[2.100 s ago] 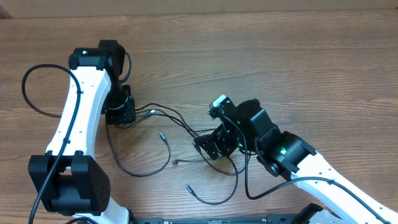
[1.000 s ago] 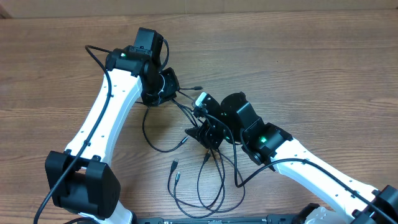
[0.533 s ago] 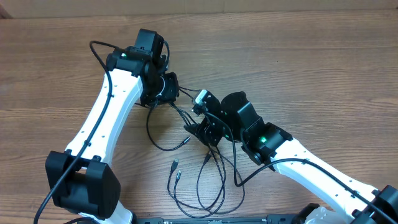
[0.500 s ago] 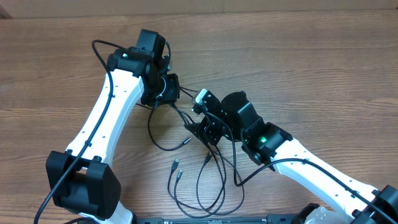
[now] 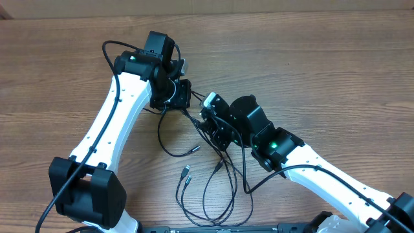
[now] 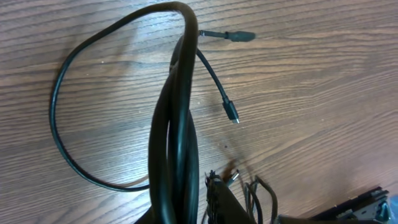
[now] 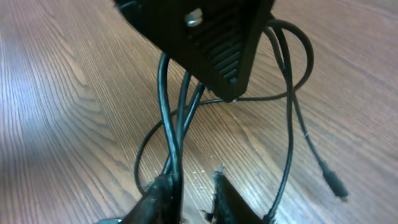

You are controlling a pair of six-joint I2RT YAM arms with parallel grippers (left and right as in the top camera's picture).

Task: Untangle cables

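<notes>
Several thin black cables (image 5: 217,194) run from between the two grippers down into loops near the table's front, with loose plugs (image 5: 185,172) lying on the wood. My left gripper (image 5: 182,97) is shut on strands at the back. In the left wrist view, one finger (image 6: 221,198) shows and a thick black cord (image 6: 177,143) hides the other; two plugs (image 6: 231,114) lie beyond. My right gripper (image 5: 208,124) sits just right of it. In the right wrist view, its fingers (image 7: 160,190) stand close together with cable strands (image 7: 176,143) running down between them, under the left gripper's finger (image 7: 211,43).
The wooden table (image 5: 336,71) stretches to the right and back, with its far edge near the top of the overhead view. The right arm (image 5: 304,165) crosses the front right. A black base (image 5: 226,229) lies along the front edge.
The left gripper has moved slightly right with its strands, closer to the right gripper. The right gripper's fingers have closed in from wide apart onto the strands.
</notes>
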